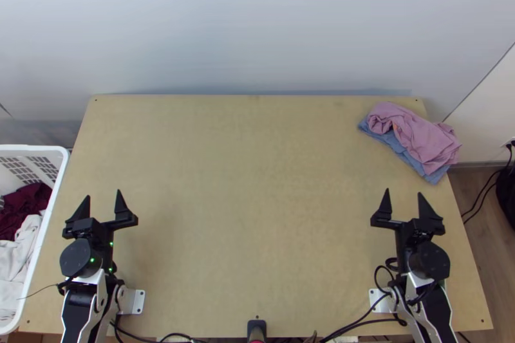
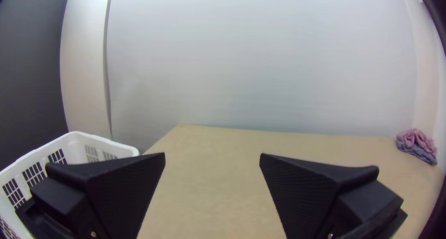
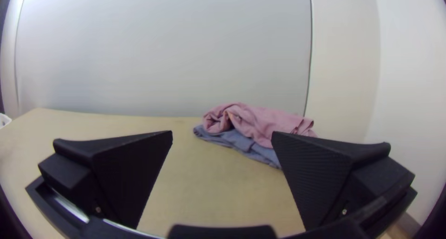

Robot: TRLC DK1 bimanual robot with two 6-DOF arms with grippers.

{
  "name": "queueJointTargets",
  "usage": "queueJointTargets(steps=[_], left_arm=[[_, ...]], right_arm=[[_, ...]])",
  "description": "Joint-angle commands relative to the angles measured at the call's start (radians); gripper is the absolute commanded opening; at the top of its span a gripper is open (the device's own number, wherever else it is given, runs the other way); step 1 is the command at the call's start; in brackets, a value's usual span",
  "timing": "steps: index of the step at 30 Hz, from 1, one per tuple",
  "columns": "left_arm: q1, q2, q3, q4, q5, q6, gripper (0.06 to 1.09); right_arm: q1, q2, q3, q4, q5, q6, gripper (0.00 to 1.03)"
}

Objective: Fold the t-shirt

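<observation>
Here, pink cloth (image 1: 421, 140) lies beyond the right gripper (image 1: 403, 192).

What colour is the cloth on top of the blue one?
Pink cloth, showing best in the top view.

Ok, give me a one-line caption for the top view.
Left claw and right claw open above table, pink cloth bunched on blue cloth at far right corner.

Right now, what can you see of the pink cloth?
The pink cloth looks soft, thin and wrinkled. It lies bunched, with a rounded, curled fold at one end. It rests on top of a blue cloth at the table's far right corner, and its other end seems to poke past the edge.
</observation>
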Motion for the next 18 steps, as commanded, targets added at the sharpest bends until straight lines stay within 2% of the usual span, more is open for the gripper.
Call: queueJointTargets(steps=[1, 2, 4, 9, 11, 18], left_arm=[[-0.022, 0.001, 0.016, 0.010, -0.010, 0.026, 1.04], [-0.008, 0.001, 0.030, 0.010, -0.010, 0.026, 1.05], [0.006, 0.006, 0.056, 0.011, -0.010, 0.029, 1.04], [0.080, 0.139, 0.135, 0.062, -0.029, 0.056, 1.04], [0.135, 0.249, 0.204, 0.067, -0.029, 0.056, 1.04], [0.342, 0.647, 0.536, 0.073, -0.012, 0.036, 1.05]], right_arm=[[-0.005, -0.002, -0.035, 0.213, 0.093, -0.308, 0.99], [-0.005, -0.002, -0.035, 0.227, 0.094, -0.385, 0.99], [-0.001, -0.004, -0.017, 0.244, 0.102, -0.436, 0.99], [0.050, 0.032, 0.087, 0.201, 0.108, -0.436, 0.99], [0.077, 0.114, 0.143, 0.158, 0.159, -0.419, 0.99], [0.085, 0.417, 0.442, -0.101, 0.226, -0.150, 0.99]])
